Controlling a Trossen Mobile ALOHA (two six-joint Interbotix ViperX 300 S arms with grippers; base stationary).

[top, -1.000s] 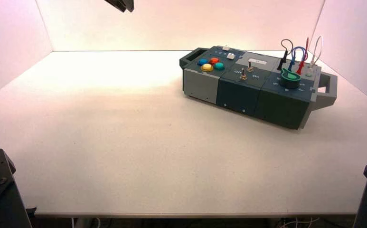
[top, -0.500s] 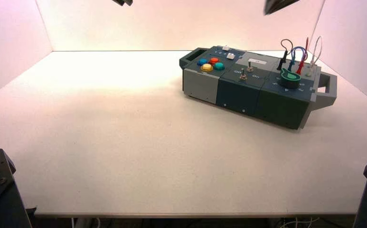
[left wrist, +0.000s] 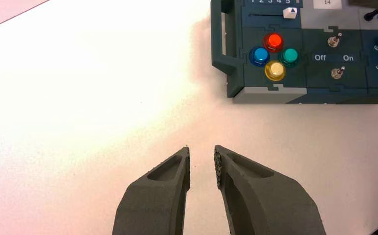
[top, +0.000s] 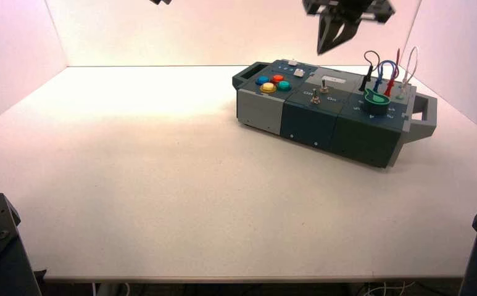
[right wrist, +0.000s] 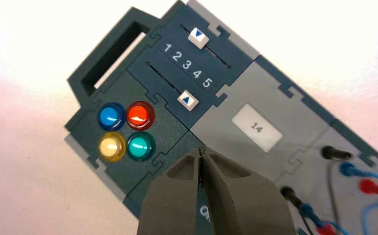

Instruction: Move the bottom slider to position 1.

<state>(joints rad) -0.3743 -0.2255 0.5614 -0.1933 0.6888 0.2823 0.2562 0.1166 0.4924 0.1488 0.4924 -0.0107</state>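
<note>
The bottom slider (right wrist: 188,100) is a small white knob with a blue triangle on a dark-blue track, beside the printed 5. It also shows in the left wrist view (left wrist: 289,12) and the high view (top: 299,73). My right gripper (right wrist: 202,152) is shut and empty. It hangs in the air above the box (top: 310,117), short of the sliders in the high view (top: 323,48). My left gripper (left wrist: 202,152) is slightly open and empty, high over the bare table left of the box, only just showing in the high view (top: 161,2).
The twin top slider (right wrist: 198,37) sits near the 2. Four coloured buttons (right wrist: 126,130) lie by the sliders. Two metal toggles (left wrist: 334,41), a green knob (top: 377,102) and looped wires (top: 387,71) stand further along. A handle (right wrist: 109,58) ends the box.
My right gripper has come into the high view from the top edge and dropped towards the box's slider end. My left gripper has hardly moved.
</note>
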